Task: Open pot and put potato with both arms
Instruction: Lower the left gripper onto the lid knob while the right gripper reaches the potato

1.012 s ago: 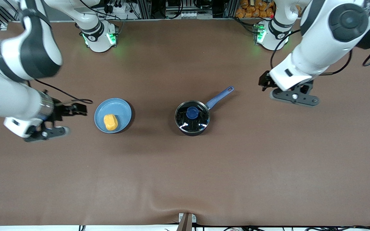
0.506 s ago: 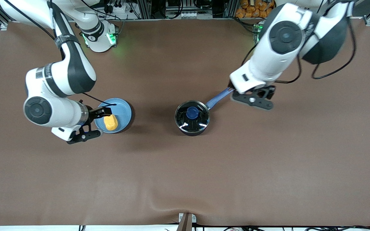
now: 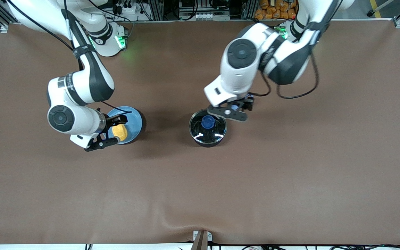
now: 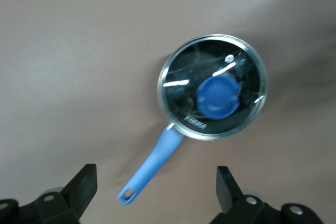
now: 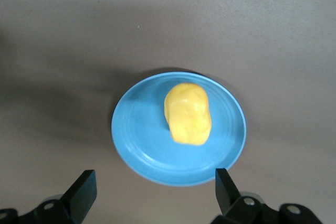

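Left tool (image 3: 232,111), fingers wide apart and empty, hangs over the pot (image 3: 208,127) on the desk (image 3: 290,173) and should centre on the lid's blue knob (image 3: 207,122) before closing, while the right tool (image 3: 111,130), spread and empty, hangs well above the potato (image 3: 119,132) on the plate (image 3: 132,118) beside that pot.

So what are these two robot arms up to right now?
Neither arm holds anything. The left hand hangs open over the pot, whose glass lid is on. The right hand hangs open over the blue plate, where the potato lies. The pot sits toward the left arm's end of the table, apart from the plate.
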Robot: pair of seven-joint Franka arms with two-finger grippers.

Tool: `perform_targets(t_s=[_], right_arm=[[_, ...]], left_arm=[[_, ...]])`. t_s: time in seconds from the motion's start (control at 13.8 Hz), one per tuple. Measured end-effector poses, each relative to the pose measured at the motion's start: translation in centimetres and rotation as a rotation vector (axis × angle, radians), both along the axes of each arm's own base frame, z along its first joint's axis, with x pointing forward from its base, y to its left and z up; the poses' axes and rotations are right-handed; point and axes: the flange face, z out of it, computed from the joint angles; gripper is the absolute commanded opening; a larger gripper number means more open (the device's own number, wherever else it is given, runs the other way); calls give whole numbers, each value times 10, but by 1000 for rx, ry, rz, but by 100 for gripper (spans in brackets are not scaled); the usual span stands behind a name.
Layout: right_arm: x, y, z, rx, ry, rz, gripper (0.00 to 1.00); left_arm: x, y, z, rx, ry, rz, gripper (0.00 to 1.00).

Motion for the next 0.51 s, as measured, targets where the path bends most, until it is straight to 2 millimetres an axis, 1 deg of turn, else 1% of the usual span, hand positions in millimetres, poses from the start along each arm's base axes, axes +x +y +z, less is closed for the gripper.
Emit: perform_targets(t_s=[0.07,0.22,0.51], right_arm=[[-4,-1,-10,2,-9,1,100],[-9,-3,-27,8,-25,12,100],[-18,-15,-60,15,-41,23,100]], left_arm=[[-3,-12,-11,-5,-6,9,100],[-4,-27,-30,-18,-14,43,100],[3,-32,-58,0,-52,97,100]])
